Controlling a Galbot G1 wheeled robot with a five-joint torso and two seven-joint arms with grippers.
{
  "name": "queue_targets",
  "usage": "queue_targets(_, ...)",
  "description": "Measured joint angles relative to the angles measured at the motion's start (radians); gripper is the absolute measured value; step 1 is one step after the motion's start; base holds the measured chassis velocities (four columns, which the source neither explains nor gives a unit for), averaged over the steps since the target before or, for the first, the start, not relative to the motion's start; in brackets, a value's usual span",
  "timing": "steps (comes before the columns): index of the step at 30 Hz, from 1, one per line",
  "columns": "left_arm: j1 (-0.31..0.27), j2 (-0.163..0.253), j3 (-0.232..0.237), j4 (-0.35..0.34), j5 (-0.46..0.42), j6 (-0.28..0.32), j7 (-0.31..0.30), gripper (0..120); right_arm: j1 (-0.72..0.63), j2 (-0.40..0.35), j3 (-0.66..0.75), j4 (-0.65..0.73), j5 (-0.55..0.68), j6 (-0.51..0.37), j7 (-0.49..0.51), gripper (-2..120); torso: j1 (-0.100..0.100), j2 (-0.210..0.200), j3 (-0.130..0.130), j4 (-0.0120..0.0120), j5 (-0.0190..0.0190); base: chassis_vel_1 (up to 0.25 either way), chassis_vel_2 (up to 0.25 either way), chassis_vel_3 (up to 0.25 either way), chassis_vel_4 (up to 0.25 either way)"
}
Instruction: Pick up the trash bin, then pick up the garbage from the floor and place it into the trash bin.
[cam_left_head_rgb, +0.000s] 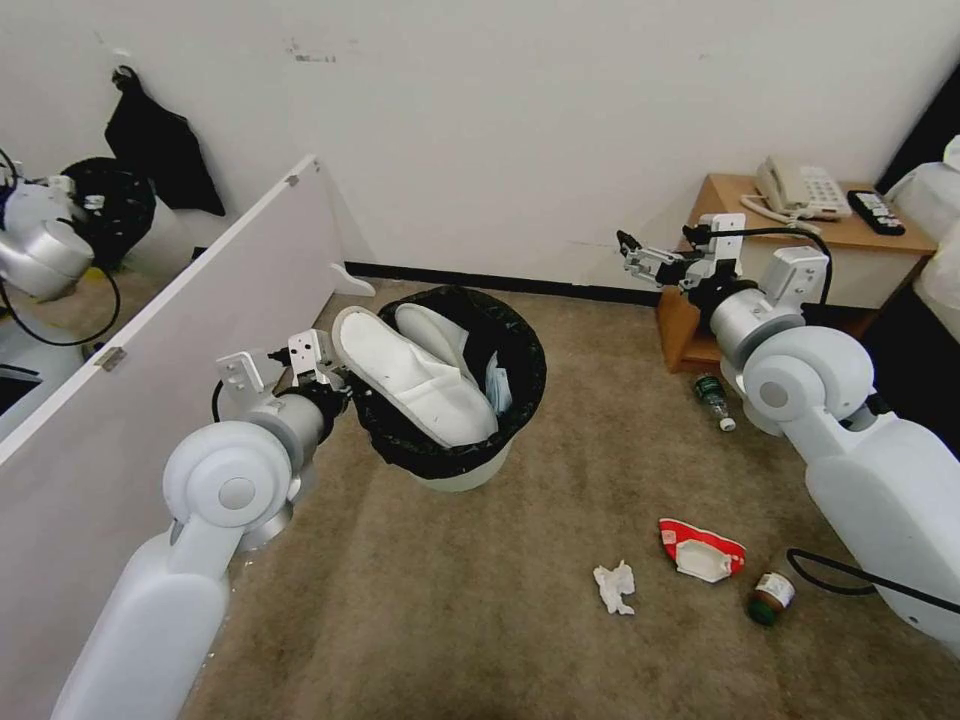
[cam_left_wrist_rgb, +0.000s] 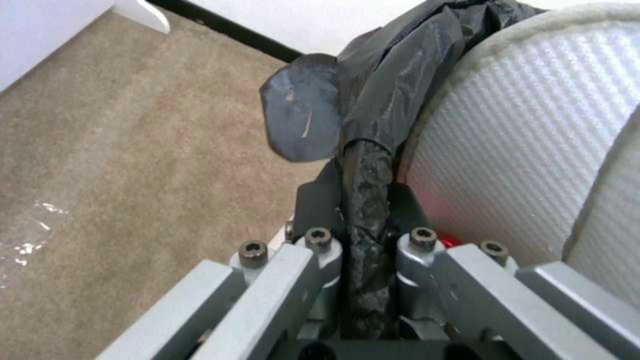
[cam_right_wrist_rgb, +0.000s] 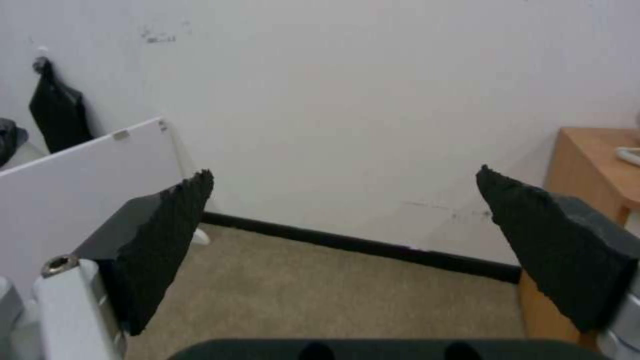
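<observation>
Beige carpet (cam_left_head_rgb: 420, 600) under a white wall, and the trash bin (cam_left_head_rgb: 462, 470) hangs off the floor: the left gripper (cam_left_wrist_rgb: 363, 200) is clamped tight on its bag-lined rim. Two white slippers (cam_left_head_rgb: 415, 375) are in already, and what looks like a face mask. The right gripper (cam_right_wrist_rgb: 347, 220) hovers high, jaws spread wide, empty. Left on the carpet: a crumpled tissue (cam_left_head_rgb: 614, 587), a red-white wrapper (cam_left_head_rgb: 700, 550) and two bottles (cam_left_head_rgb: 713, 398).
</observation>
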Motion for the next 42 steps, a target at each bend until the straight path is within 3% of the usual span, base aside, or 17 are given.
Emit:
queue_targets(6, 0.0, -0.001, -0.001, 0.001, 0.0, -0.001, 0.0, 4, 0.001, 0.001, 0.0, -0.001, 0.001, -0.002, 0.0, 100, 0.0, 0.0, 0.0, 0.001, -0.0001, 0.0, 0.0, 0.0, 0.0)
queue_targets(35, -0.002, -0.006, 0.001, 0.006, 0.011, -0.004, 0.002, 4, -0.002, 0.0, 0.007, -0.004, 0.0, -0.004, -0.007, 100, 0.0, 0.0, 0.0, -0.0001, 0.0, 0.0, 0.0, 0.0, 0.0)
queue_targets(42, -0.002, -0.006, 0.0, 0.008, 0.01, -0.005, 0.002, 4, -0.002, 0.0, 0.009, -0.004, 0.001, -0.004, -0.007, 100, 0.0, 0.0, 0.0, 0.001, -0.0001, 0.0, 0.0, 0.0, 0.0)
